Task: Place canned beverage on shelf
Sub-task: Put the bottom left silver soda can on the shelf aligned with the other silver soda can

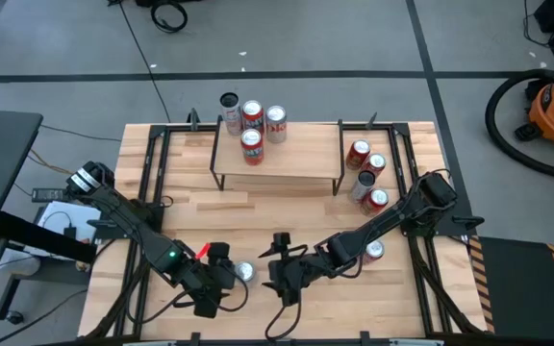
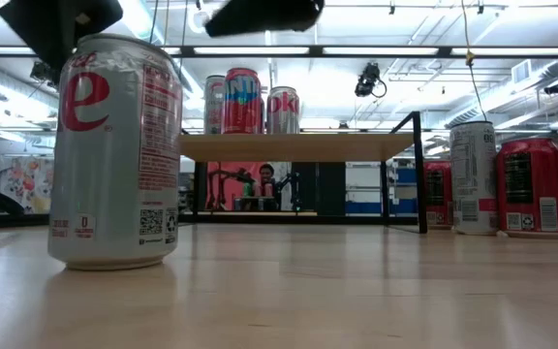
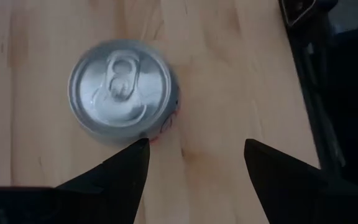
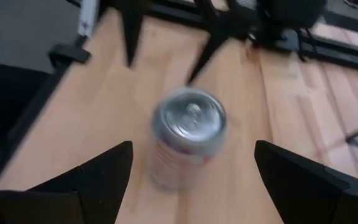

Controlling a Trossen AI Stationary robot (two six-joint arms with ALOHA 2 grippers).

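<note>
A silver beverage can with red lettering stands upright on its base on the wooden tabletop, near the front edge; it looms large in the low view. My left gripper hangs open just left of it and above, with the can's top beyond its fingertips. My right gripper hangs open just right of it, and the can shows ahead between its spread fingers. Neither gripper touches the can. The shelf stands at the far middle and carries several cans.
Several red and silver cans stand on the table right of the shelf, and one more stands beside my right arm. Black frame rails run along both sides of the table. Bare wood lies between the front can and the shelf.
</note>
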